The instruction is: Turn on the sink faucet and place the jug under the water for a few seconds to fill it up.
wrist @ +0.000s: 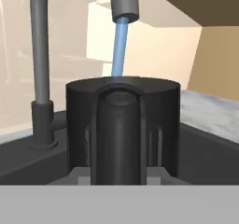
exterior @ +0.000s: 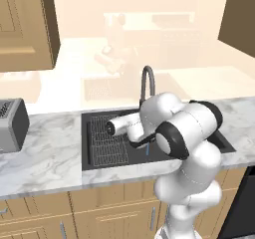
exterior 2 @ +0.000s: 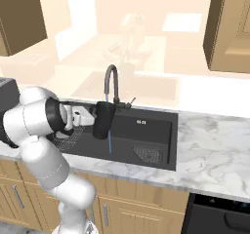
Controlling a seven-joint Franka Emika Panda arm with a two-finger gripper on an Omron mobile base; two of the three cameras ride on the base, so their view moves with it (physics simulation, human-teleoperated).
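From my remote seat, sweeping left to right in the left base view, I first pass the silver slotted toaster [exterior: 11, 124] at the counter's left end, then the marble-patterned grey countertop [exterior: 47, 158], then the wide black rectangular sink [exterior 2: 146, 130] with its wire rack [exterior: 107, 138] on the left side of the basin. The tall dark grey gooseneck faucet [exterior 2: 111, 84] rises behind the basin, and its thin straight blue stream of water [wrist: 120, 48] is running. The small matte black cylindrical jug [exterior 2: 103, 119] hangs above the basin directly under the spout; in the hand view the stream drops to the jug's top near its far rim, though in the right base view a blue line also shows below the jug, so I cannot tell how much actually lands inside. The two-finger gripper [exterior 2: 90, 117] is pinching the jug by its side handle [wrist: 120, 134], jaws drawn in tight on either side of it.

I judge I'm in the filling hold. To do it well I would keep the wrist level so the jug stays upright, hold position steady, and, if anything, nudge the jug slightly toward the faucet base so the stream falls nearer the centre of the opening. I'd avoid any roll of the hand, since a handle grip lets the weight of the water tip the jug. Further right lies the drain grate [exterior 2: 148, 154], then more marble counter.
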